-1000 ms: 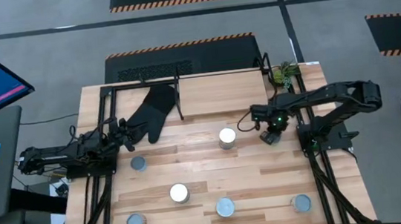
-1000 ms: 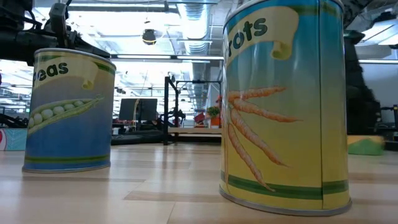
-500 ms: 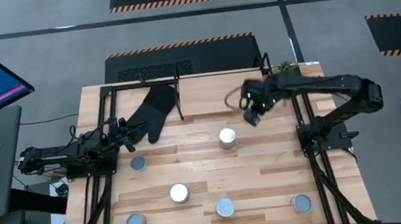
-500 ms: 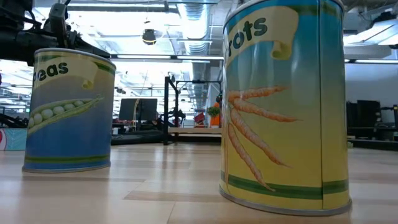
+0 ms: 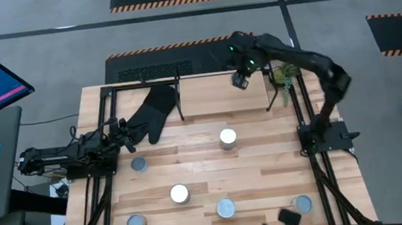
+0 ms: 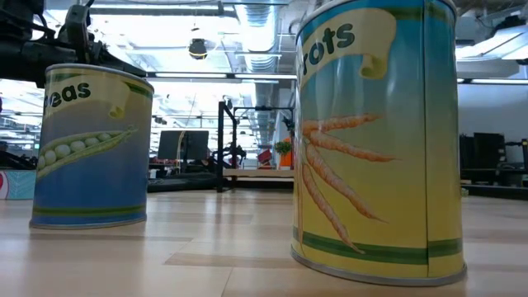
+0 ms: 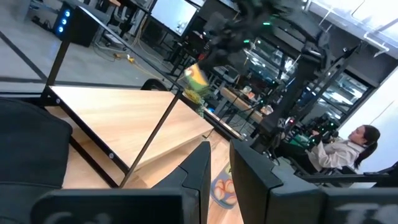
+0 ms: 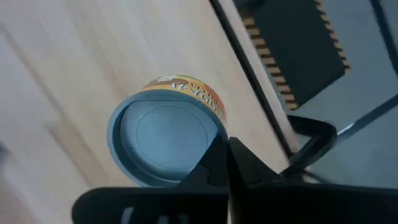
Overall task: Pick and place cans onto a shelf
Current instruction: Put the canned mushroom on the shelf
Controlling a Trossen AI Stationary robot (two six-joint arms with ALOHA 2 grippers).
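The right hand (image 5: 241, 80), at 12 o'clock over the shelf (image 5: 210, 96), was clamped on a can (image 8: 163, 138). Its stiff, smooth metal looked slippery and best gripped across the sides. The left hand (image 5: 122, 132) sat at 9 o'clock.

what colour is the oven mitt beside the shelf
Black. The oven mitt shows best in the high view, lying beside the shelf.

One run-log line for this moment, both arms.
right claw: shut on can, over shelf | left claw: part open, idle by mitt | five cans on table
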